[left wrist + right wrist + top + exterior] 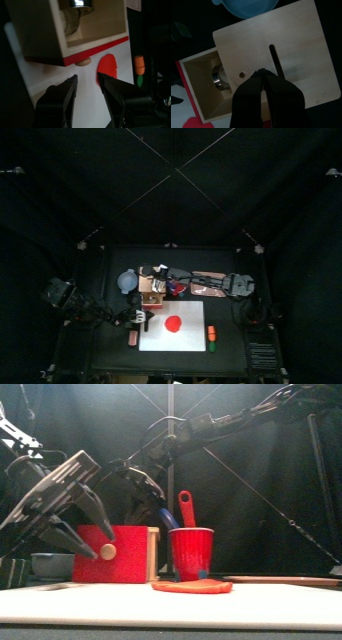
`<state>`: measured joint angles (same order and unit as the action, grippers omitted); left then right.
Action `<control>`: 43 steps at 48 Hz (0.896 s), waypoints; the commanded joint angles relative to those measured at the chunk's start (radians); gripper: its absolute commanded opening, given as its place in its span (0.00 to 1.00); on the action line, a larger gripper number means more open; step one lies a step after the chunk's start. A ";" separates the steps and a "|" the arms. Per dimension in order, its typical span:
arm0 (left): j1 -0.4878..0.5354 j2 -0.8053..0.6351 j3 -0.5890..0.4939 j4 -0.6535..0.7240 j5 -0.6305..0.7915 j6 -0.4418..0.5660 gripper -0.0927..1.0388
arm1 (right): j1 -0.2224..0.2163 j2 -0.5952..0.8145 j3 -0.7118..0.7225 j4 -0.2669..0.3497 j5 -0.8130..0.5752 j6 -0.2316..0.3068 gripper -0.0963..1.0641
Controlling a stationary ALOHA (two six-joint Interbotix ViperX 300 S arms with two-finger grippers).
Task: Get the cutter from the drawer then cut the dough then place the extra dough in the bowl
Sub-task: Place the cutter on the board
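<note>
The wooden box has its red-fronted drawer pulled out, and the metal cutter lies inside the drawer. My left gripper is open just in front of the drawer's round knob, holding nothing. In the front view my left gripper hangs large beside the red drawer front. My right gripper is shut, its tips on the box's top beside the slot. The red dough lies flat on the white board. The blue-grey bowl stands left of the box.
A red cup with a red and a blue toy knife stands right of the box. An orange and green toy lies off the board's right edge. The bowl shows low at the left in the front view.
</note>
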<state>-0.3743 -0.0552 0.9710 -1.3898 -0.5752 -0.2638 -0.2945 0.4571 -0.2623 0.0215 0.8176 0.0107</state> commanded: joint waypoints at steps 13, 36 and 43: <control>-0.011 -0.232 0.092 0.379 -0.044 0.020 0.74 | 0.025 -0.107 -0.040 -0.028 -0.003 -0.032 0.12; 0.055 -0.552 0.307 0.920 -0.058 0.038 0.74 | 0.144 -0.160 0.040 -0.087 -0.034 -0.078 0.57; 0.112 -0.568 0.334 0.991 -0.055 0.038 0.74 | 0.172 -0.167 0.054 -0.087 -0.080 -0.061 0.68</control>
<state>-0.2976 -0.6197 1.3070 -0.4280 -0.6274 -0.2270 -0.1350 0.3528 -0.2040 -0.0690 0.7731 -0.0537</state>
